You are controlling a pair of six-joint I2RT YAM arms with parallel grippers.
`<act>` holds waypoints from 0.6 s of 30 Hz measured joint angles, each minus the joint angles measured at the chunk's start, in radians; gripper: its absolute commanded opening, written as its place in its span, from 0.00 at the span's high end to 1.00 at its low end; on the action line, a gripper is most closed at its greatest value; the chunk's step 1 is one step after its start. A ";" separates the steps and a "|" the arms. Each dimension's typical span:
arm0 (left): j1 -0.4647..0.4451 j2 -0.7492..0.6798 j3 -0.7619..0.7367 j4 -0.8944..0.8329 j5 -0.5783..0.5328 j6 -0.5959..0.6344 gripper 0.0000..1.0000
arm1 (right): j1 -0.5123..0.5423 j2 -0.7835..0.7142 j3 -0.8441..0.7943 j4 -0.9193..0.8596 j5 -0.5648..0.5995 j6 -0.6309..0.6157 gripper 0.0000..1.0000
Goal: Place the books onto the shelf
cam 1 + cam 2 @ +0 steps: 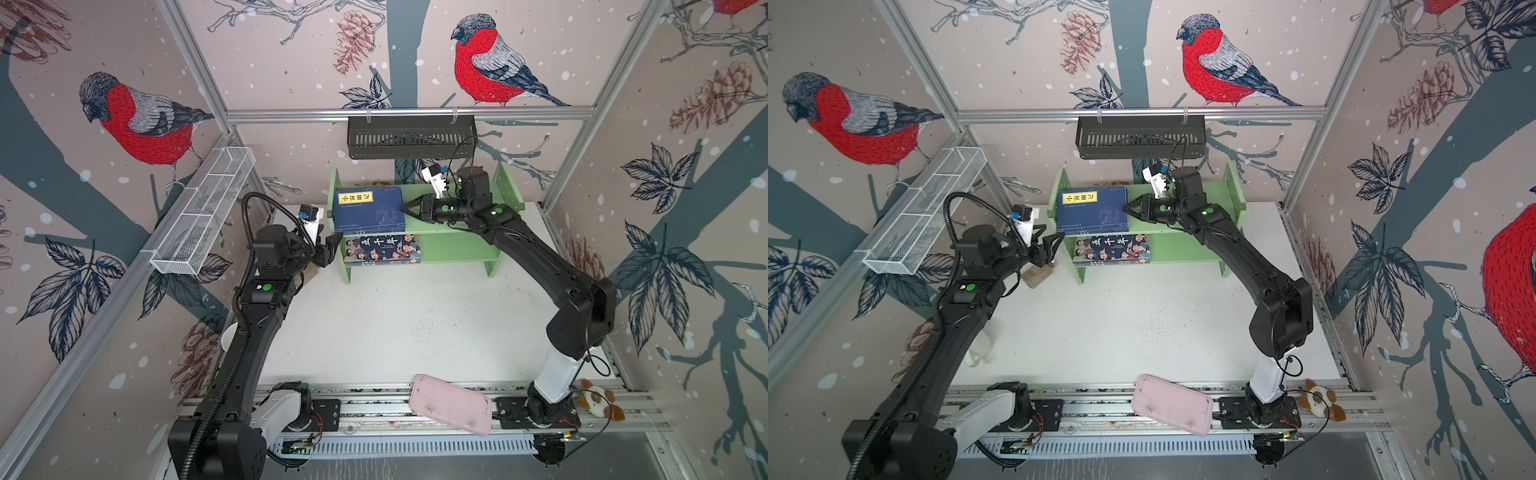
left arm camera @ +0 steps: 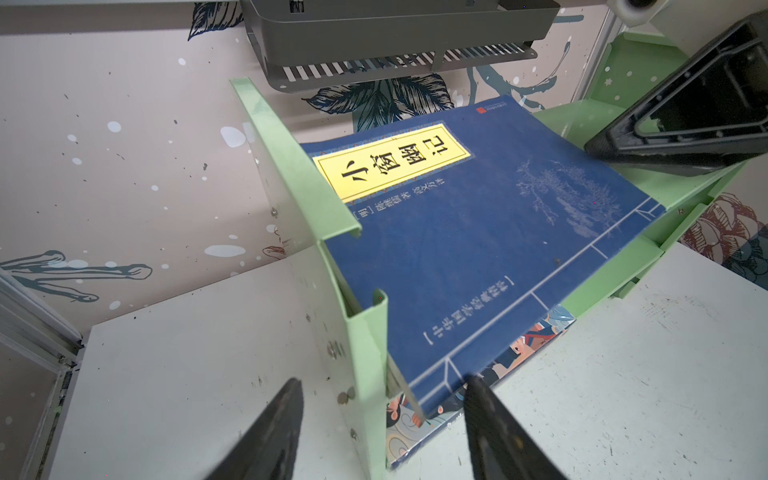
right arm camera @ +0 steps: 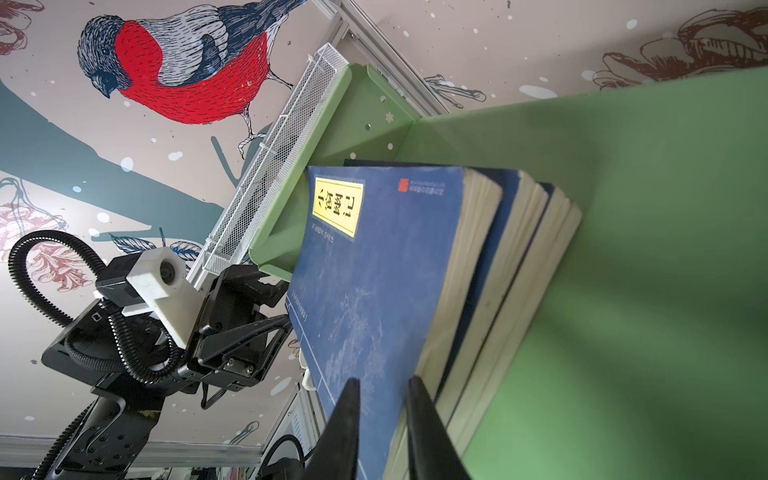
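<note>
Green shelf (image 1: 457,245) on white table (image 1: 395,324); navy books (image 1: 370,212) stacked upper tier, cartoon book (image 1: 382,249) lower tier.

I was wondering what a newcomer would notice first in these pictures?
The big red-breasted birds on the walls come first. Then the green shelf at the far edge of the table, with navy books stacked on its upper tier and a cartoon-covered book below. The right gripper sits at the stack's right edge; the left gripper hangs open beside the shelf's left panel.
</note>
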 measured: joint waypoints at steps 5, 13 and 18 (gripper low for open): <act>0.000 0.000 0.000 0.000 -0.013 0.000 0.39 | 0.000 0.004 0.011 -0.004 0.001 0.000 0.77; 0.000 0.003 0.000 0.015 -0.025 -0.002 0.41 | 0.002 0.005 0.015 -0.028 0.016 -0.012 0.73; 0.000 0.004 0.000 0.017 -0.043 -0.015 0.41 | 0.001 0.002 0.015 -0.048 0.050 -0.032 0.73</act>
